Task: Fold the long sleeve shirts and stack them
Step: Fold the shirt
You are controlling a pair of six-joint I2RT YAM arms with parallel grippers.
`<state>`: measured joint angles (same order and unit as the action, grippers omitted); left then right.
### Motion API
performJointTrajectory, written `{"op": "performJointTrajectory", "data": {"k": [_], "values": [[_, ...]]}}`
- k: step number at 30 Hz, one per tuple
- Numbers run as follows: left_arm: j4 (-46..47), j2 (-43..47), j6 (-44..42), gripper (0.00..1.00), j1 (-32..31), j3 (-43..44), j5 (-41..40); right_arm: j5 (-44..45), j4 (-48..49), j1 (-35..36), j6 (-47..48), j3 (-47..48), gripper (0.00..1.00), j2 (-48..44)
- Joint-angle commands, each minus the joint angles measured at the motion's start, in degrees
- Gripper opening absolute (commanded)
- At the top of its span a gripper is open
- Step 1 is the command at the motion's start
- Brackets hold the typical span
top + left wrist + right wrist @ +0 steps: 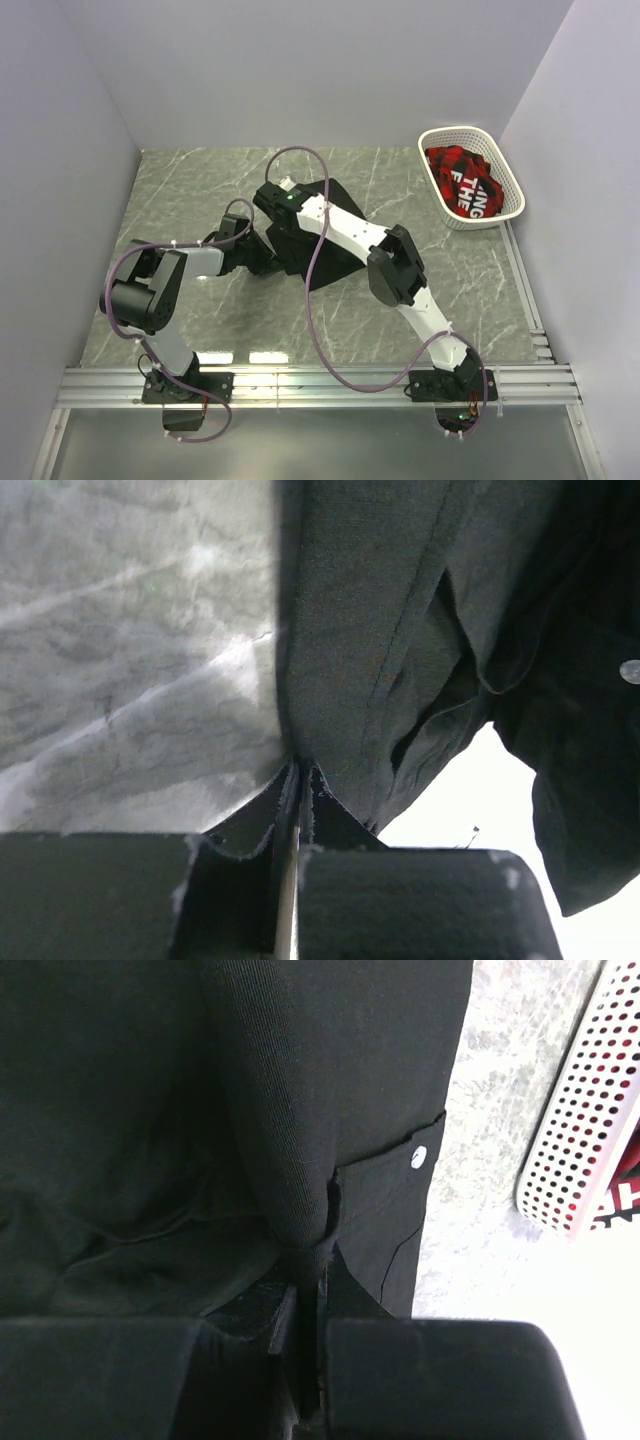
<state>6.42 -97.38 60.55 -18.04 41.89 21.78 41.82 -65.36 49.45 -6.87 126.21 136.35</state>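
Since both claws are clamped on cloth, we judge the step in hand to be carrying a fold across the black shirt (335,262). It lies bunched at the middle of the marble table (450,290), well apart from the white basket (470,175) at the far right. Our left gripper (298,780) pinches the shirt's edge beside bare marble. Our right gripper (305,1258) is shut on a raised ridge of fabric near a flap with a white button (418,1158). To do this well, we should keep the left pinch low and nearly still while the right lays its raised part over, so the cloth stays taut between them. From above the arms hide most of the garment, so we cannot say how square it lies.
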Motion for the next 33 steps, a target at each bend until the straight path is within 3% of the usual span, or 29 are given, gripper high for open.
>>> {"op": "performJointTrajectory", "data": {"k": [1, 12, 14, 16, 33], "values": [[2.2, 1.5, 0.8, 0.05, -0.6, -0.7, 0.5, 1.6, 0.6, 1.5, -1.3, 2.6, 0.04, -0.1], [2.0, 2.0, 0.8, 0.05, -0.7, -0.8, 0.1, -3.4, 2.2, 4.6, -1.6, 3.2, 0.1, 1.5], [2.3, 2.0, 1.0, 0.05, -0.8, -1.0, 0.2, -5.0, 3.4, 5.1, -2.0, 3.5, 0.13, 1.5], [2.4, 1.9, 1.1, 0.04, -0.8, -1.1, 0.5, -5.6, 4.6, 5.3, -3.0, 2.9, 0.22, 1.2], [2.4, 2.5, 1.5, 0.0, -1.9, -1.5, 0.1, -4.1, 12.2, 3.2, -6.8, 0.4, 0.22, 0.5]]}}
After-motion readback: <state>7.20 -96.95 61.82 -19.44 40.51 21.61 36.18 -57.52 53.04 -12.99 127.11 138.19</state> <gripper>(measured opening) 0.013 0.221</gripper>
